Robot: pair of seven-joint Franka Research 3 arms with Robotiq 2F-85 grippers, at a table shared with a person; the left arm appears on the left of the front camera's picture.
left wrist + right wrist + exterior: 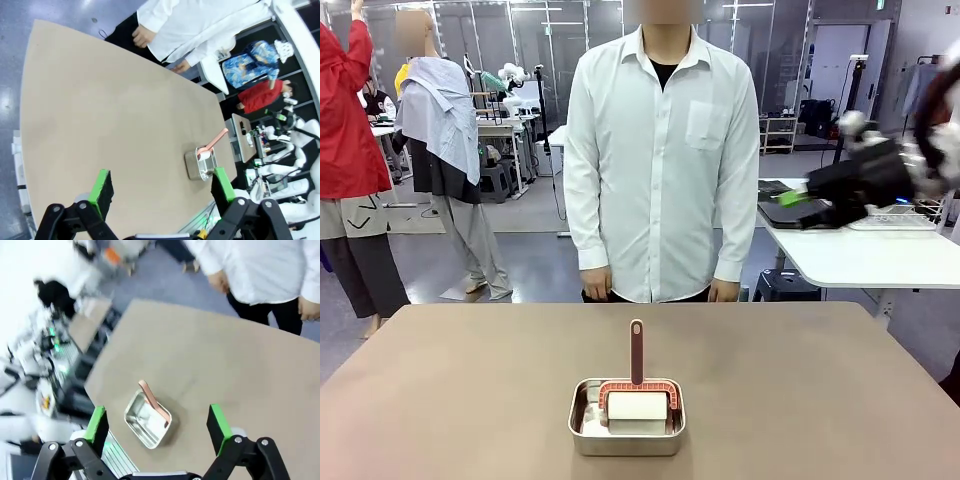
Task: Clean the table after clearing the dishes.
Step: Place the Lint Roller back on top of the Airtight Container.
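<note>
While unheld, roller (636,400) in pan (626,432)

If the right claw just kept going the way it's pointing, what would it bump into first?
Probably the bare table, just beyond the steel pan holding the roller. The open right claw holds nothing; depth is uncertain.

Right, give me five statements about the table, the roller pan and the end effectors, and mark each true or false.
1. A steel pan holding a roller sits on the table. True.
2. White plates sit beside the pan. False: no plates are on the table.
3. The left end effector is open and holds nothing. True.
4. The right end effector grips the roller's handle. False: it is open, above the table.
5. The person is lifting the pan. False: the person's hands hang down.
</note>
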